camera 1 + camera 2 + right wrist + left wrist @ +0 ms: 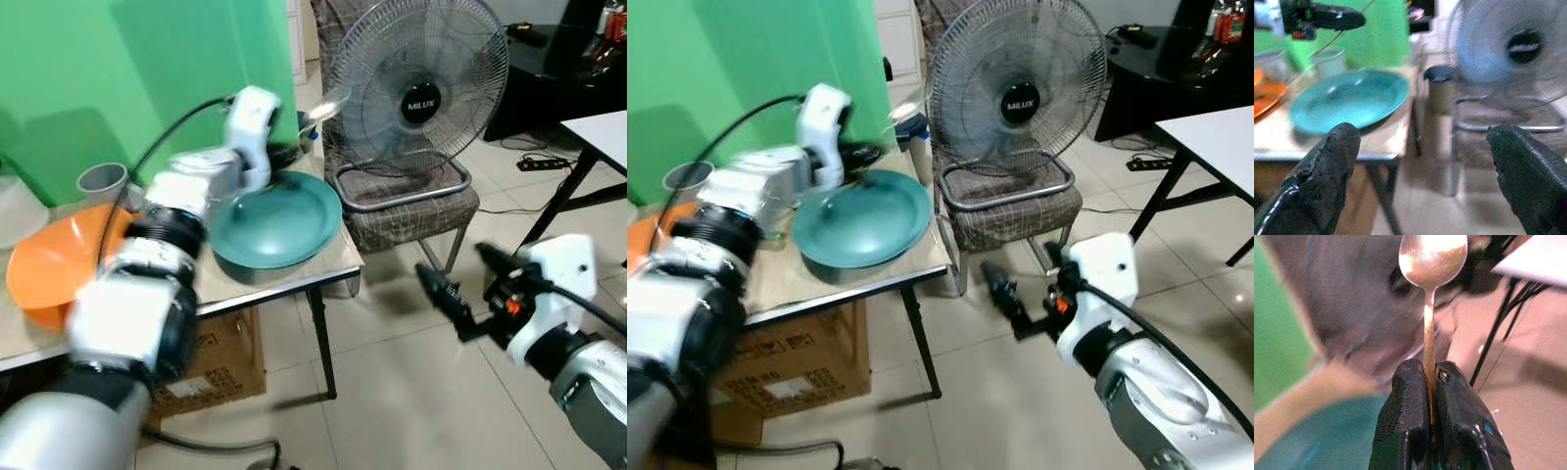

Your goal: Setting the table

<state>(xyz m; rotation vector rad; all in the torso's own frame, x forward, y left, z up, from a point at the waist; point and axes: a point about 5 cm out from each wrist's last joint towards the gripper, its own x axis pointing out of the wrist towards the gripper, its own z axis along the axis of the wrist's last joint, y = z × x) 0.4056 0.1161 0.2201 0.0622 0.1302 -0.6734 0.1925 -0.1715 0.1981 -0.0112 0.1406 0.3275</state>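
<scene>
- A shiny metal spoon (1430, 293) is pinched by its handle between the pressed-together fingers of the left pincer (1432, 396), bowl end pointing outward past the fingertips.
- The left pincer is held above the far edge of a large teal round plate (279, 223), roughly over the beige tabletop (328, 262); the spoon bowl (326, 106) is seen raised beyond the plate's rim, near the fan.
- The grip sits low on the handle, so most of the spoon is left free; this is judged to suit laying it down flat beside the plate.
- An orange plastic bowl (54, 259) is placed at the robot's left of the teal plate, a grey cup (104, 180) behind it near the green backdrop (127, 69).
- The right pincer (465, 289) is held off the tabletop, over the tiled floor (411, 392), fingers spread wide apart with nothing between them; it is judged to be kept clear and idle.
- A grey standing fan (419, 93) is rested on a brown chair (411, 211) just beside the tabletop's right edge.
- Step in hand, as judged: spoon carried to its spot by the plate, not yet set down.
- Risk judged: the spoon tip is close to the fan grille.
</scene>
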